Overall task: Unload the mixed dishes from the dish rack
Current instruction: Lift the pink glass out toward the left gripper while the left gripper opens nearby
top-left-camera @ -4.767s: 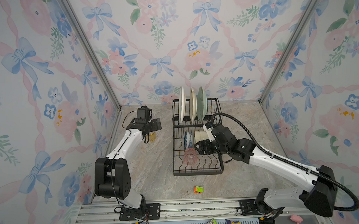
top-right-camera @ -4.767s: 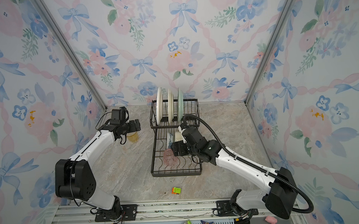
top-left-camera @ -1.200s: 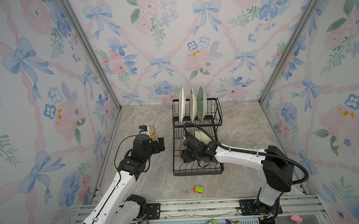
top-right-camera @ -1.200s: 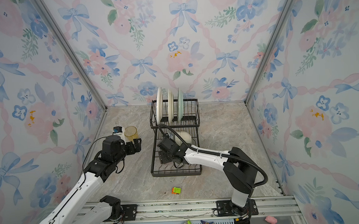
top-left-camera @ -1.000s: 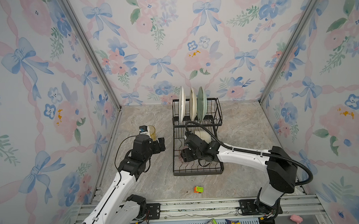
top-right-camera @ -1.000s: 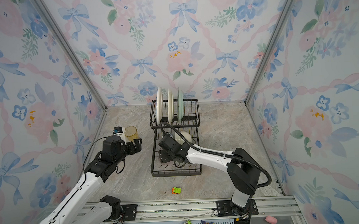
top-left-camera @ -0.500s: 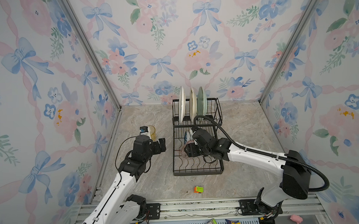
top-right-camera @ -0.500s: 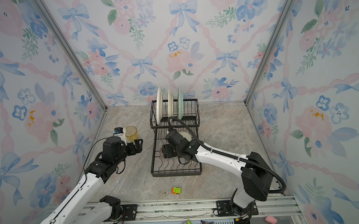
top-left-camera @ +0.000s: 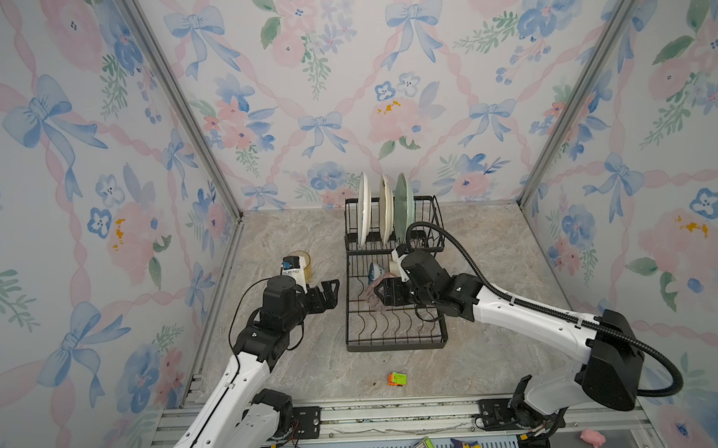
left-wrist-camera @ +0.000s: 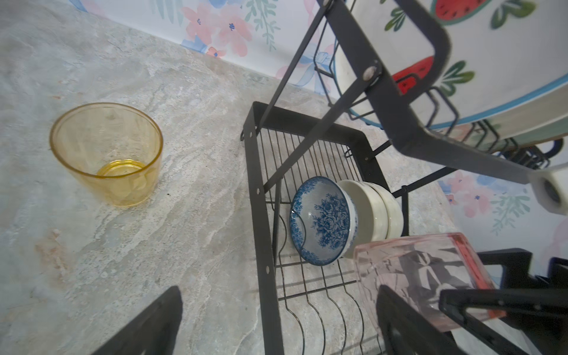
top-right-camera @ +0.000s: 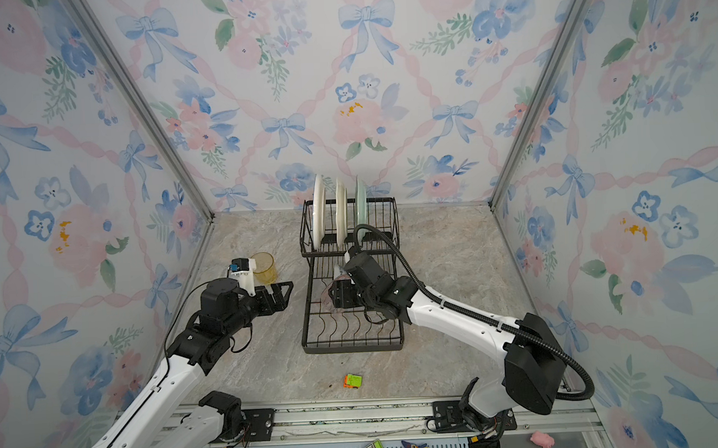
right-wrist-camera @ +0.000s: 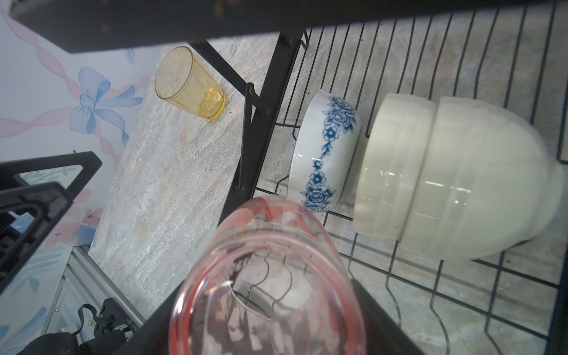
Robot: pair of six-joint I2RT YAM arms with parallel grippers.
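Since a second earlier the right arm has swung out toward the right side of the worktop (top-left-camera: 487, 244), and its right pincer (top-left-camera: 379, 294) has carried the pink tumbler (top-left-camera: 373, 293) a little toward the back of the rack. The left arm, which reached the amber tumbler (top-left-camera: 303, 263) some seconds before, has drawn back from it.

The black wire dish rack (top-left-camera: 396, 347) stands mid-worktop, its raised upper basket at the back and the longer lower tray in front. Three plates stand on edge in the upper basket in both top views: the watermelon plate (top-left-camera: 364, 210) on the left, the cream plate (top-left-camera: 385, 209) in the middle, the pale green plate (top-left-camera: 403, 206) on the right.

In the lower tray, under the basket's front edge, the blue-patterned bowl (left-wrist-camera: 322, 219) leans on its side beside the white bowl (left-wrist-camera: 376, 212), a narrow gap between the two.

The right pincer is clamped on the pink tumbler, which lies tilted over the tray's left part, just in front of the blue-patterned bowl; its mouth faces the right wrist camera (right-wrist-camera: 270, 276). Whether the glass touches the wires cannot be told.

The left pincer (top-left-camera: 331, 293) hangs empty with its jaws spread wide, just left of the rack and level with the pink tumbler. The amber tumbler stands upright on the worktop behind it, left of the rack.

A small orange-green toy block (top-left-camera: 397, 378) lies on the worktop in front of the rack, well apart from it.
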